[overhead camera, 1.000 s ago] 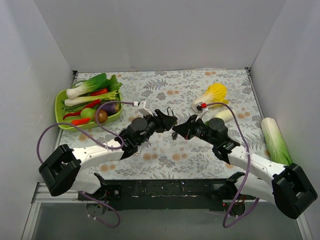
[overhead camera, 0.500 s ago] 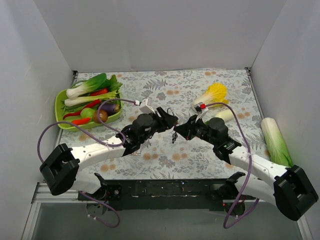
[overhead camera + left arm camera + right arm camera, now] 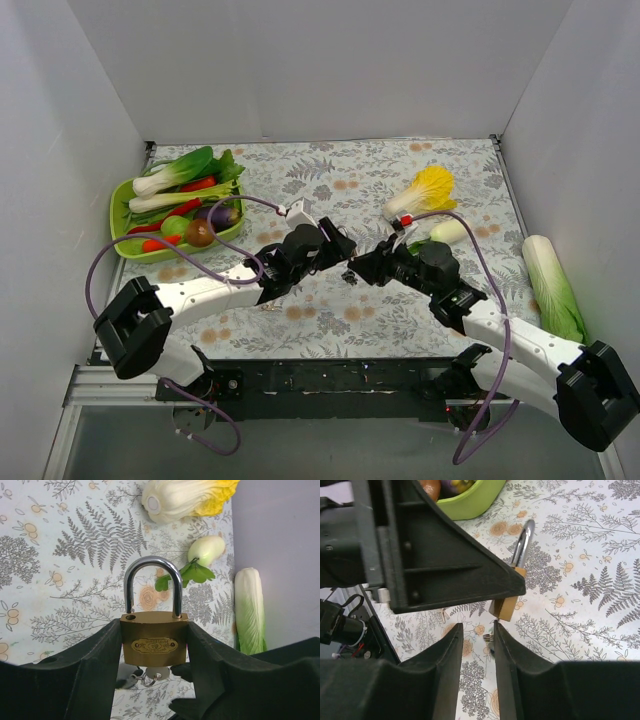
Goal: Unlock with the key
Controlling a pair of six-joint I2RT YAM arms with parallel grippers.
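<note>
My left gripper (image 3: 154, 625) is shut on a brass padlock (image 3: 154, 645) and holds it upright above the table, steel shackle (image 3: 152, 567) pointing up. A small hole shows in the body's top at the foot of the shackle's left leg. The key (image 3: 156, 673), with its silvery ring, hangs from the padlock's underside. In the right wrist view my right gripper (image 3: 477, 627) is open with a narrow gap, just below the padlock (image 3: 507, 607), and the key (image 3: 487, 639) sits beside its right finger (image 3: 507, 680). From above, both grippers (image 3: 340, 245) (image 3: 360, 270) meet at mid-table around the key (image 3: 349, 274).
A green tray (image 3: 125, 235) of vegetables stands at the left. A yellow napa cabbage (image 3: 425, 190), a small white vegetable (image 3: 447, 232) and a long green-white cabbage (image 3: 550, 280) lie on the right. White walls close in three sides.
My left gripper has moved a little lower with the padlock. The right gripper has shifted slightly right and stays close under it. The key now hangs beneath the padlock.
</note>
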